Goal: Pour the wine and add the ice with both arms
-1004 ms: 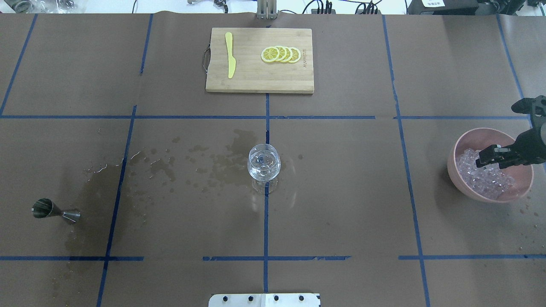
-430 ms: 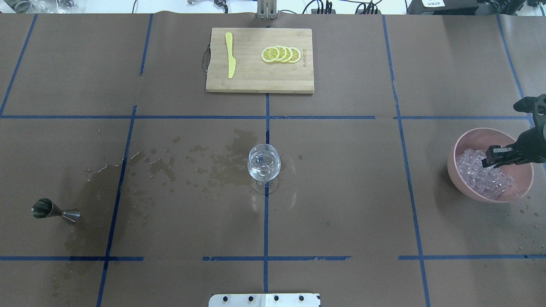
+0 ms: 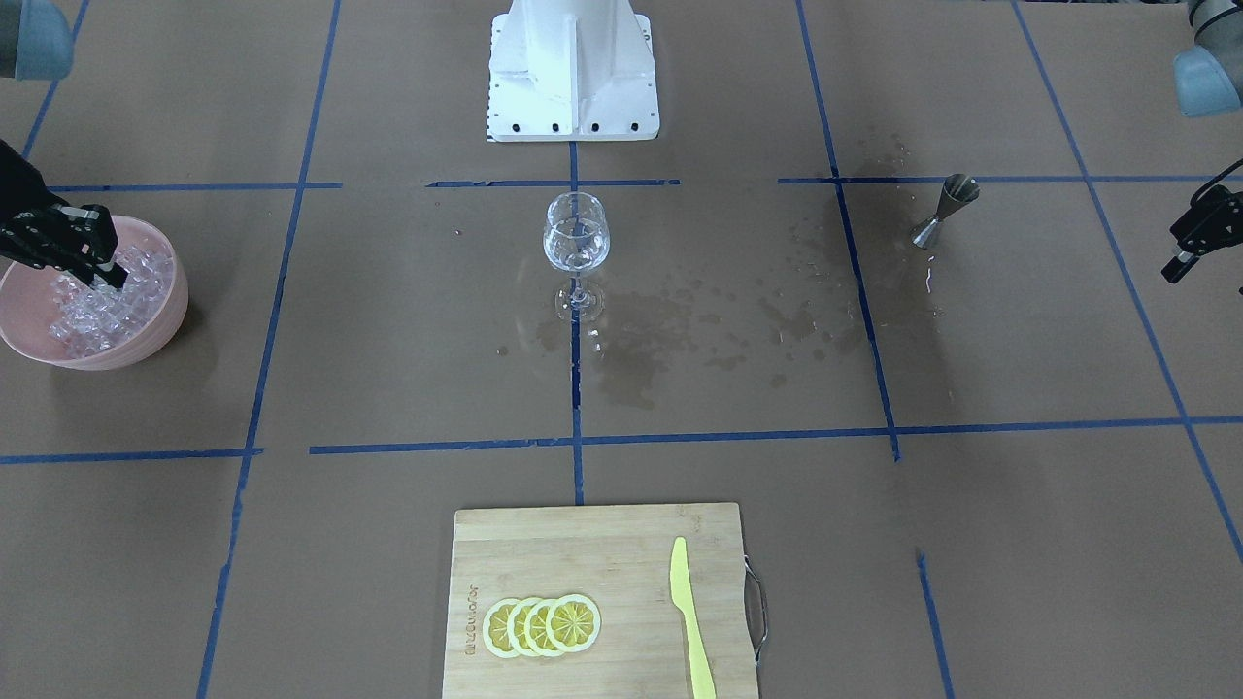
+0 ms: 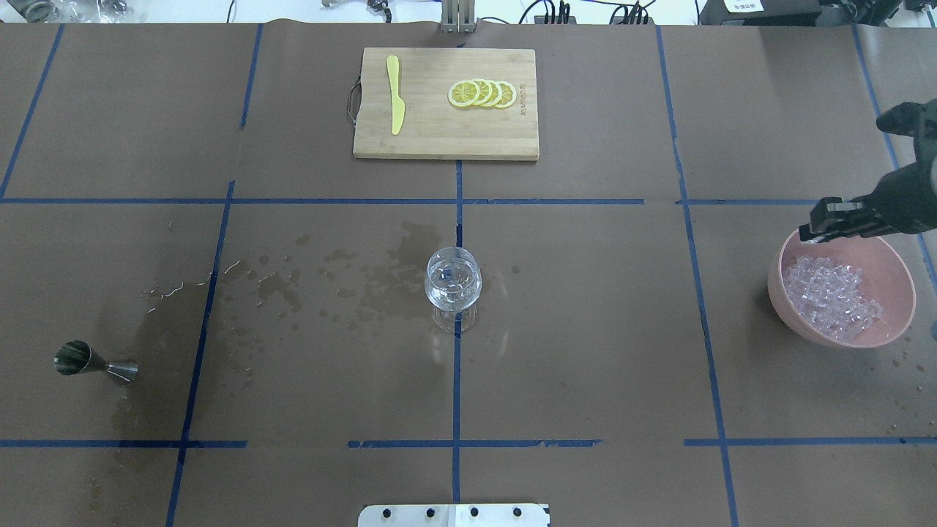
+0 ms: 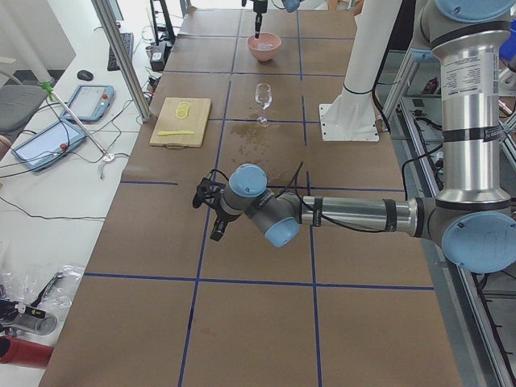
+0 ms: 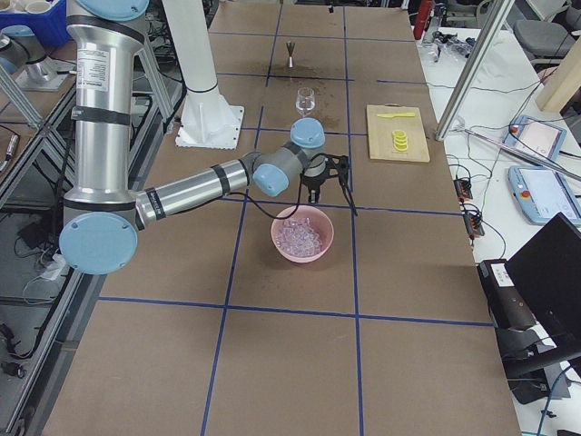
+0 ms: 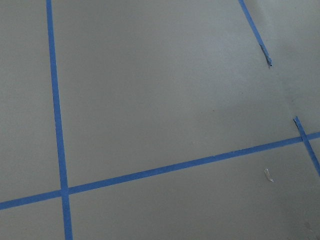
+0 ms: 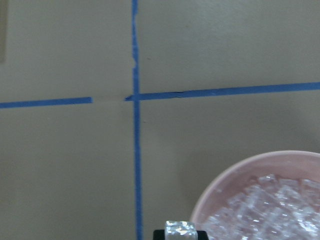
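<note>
The right gripper (image 4: 811,230) is clamped on a single ice cube (image 8: 179,229). In the right wrist view the cube shows at the bottom edge, pinched between the black fingertips. In the overhead view the gripper hangs at the upper left rim of the pink bowl (image 4: 842,341), at the frame's right edge, above the heap of remaining ice (image 4: 831,296). The cube's target, the wine glass (image 4: 453,282), stands at the centre of that frame, well apart from the gripper, straight to its left and a little lower in the picture. Bare brown table lies between them. The glass is upright with its long axis vertical and its mouth facing up, and glints in the bowl of the glass suggest the wine is already in it. The cube will therefore likely have to be carried across and let go from above the rim, not brought in from the side. The left gripper (image 3: 1175,264) sits at the right edge of the front-facing view, beyond the jigger (image 3: 942,209) and farther from the glass than the right one. Its fingers are parted, and nothing shows in them.
</note>
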Controlling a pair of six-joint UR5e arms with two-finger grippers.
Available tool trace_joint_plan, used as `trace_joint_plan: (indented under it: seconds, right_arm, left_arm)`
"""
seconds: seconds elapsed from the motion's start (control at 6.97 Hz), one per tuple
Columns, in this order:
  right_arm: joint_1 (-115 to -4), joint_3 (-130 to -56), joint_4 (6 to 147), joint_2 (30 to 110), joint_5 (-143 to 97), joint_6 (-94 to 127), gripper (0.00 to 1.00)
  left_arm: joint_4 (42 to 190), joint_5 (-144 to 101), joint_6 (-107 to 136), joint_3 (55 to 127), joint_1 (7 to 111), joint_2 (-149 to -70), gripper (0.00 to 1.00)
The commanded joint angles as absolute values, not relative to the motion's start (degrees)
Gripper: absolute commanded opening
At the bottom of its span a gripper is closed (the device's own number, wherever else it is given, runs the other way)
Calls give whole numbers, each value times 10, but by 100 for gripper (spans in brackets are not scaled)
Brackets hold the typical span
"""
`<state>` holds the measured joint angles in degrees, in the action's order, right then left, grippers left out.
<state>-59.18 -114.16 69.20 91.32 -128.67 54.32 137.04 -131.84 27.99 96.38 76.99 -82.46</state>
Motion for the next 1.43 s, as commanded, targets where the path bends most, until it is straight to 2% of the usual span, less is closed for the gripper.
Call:
trace_joint_plan:
  seconds: [0.0,0.29,0.43,0.57,0.86,1.15,1.29]
  right_arm:
    - [-533,-1150,720,810,-1273,688,0]
    - [-447,-1148,767,685,-1251,842,0]
    - [-400,-1149,863,591,-1187,892,0]
    - [-353,-1148,907,538,-1146,921,0]
    - [-312,-1118,909,488,-1096,968,0]
    - [-309,-1116,909,488,-1095,968,0]
    - [-309,-1116,909,489,-1095,967,13]
  left_arm:
    - [1375,-1318,282,964,769,-823,100]
    - [1375,-1318,293,965,769,-824,100]
    - [1376,-1318,293,964,769,-824,100]
    - [1376,-1317,292,962,768,-824,100]
    - [1383,-1317,292,960,768,-824,100]
    - [1383,-1317,292,962,769,-824,100]
    - [1383,-1317,292,962,769,-824,100]
